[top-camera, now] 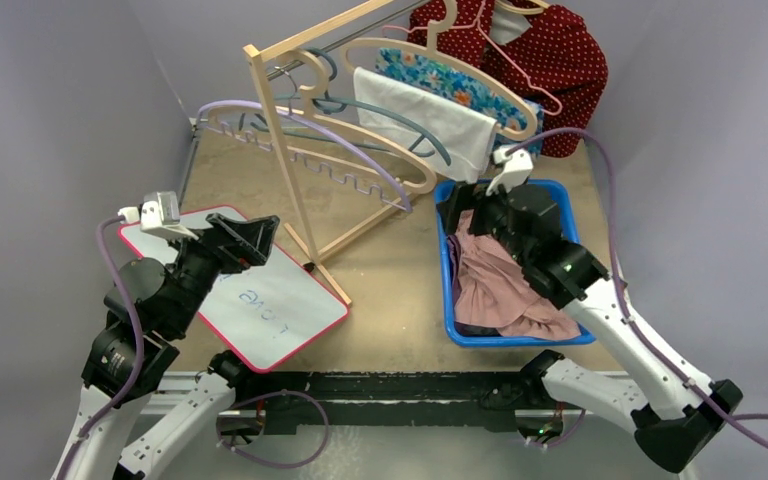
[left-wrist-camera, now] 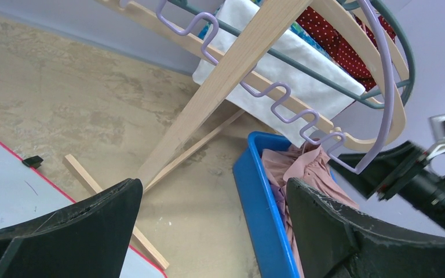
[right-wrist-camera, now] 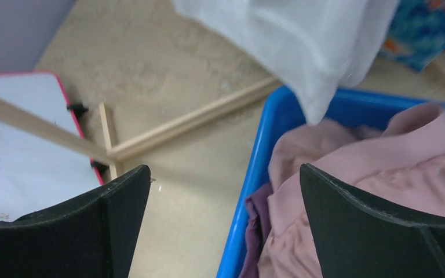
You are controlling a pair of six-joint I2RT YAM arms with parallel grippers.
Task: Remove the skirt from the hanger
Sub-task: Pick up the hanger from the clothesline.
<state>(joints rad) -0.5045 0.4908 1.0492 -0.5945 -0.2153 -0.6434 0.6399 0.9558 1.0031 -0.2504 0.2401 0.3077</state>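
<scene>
Inside the bin [top-camera: 520, 340], the skirt [top-camera: 505, 285] lies lengthwise.

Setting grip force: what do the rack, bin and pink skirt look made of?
Rack: pale bare wood, matte; grain shows along the post.
Bin: blue plastic, smooth with a slight sheen, likely moulded.
Skirt: thin pink fabric, matte, lying in soft folds; the fibre can't be told.

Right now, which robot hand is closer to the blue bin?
Right. The right hand hangs open just above the blue bin's far end, over the pink garment. The left hand is open over the whiteboard, off to the bin's left.
</scene>
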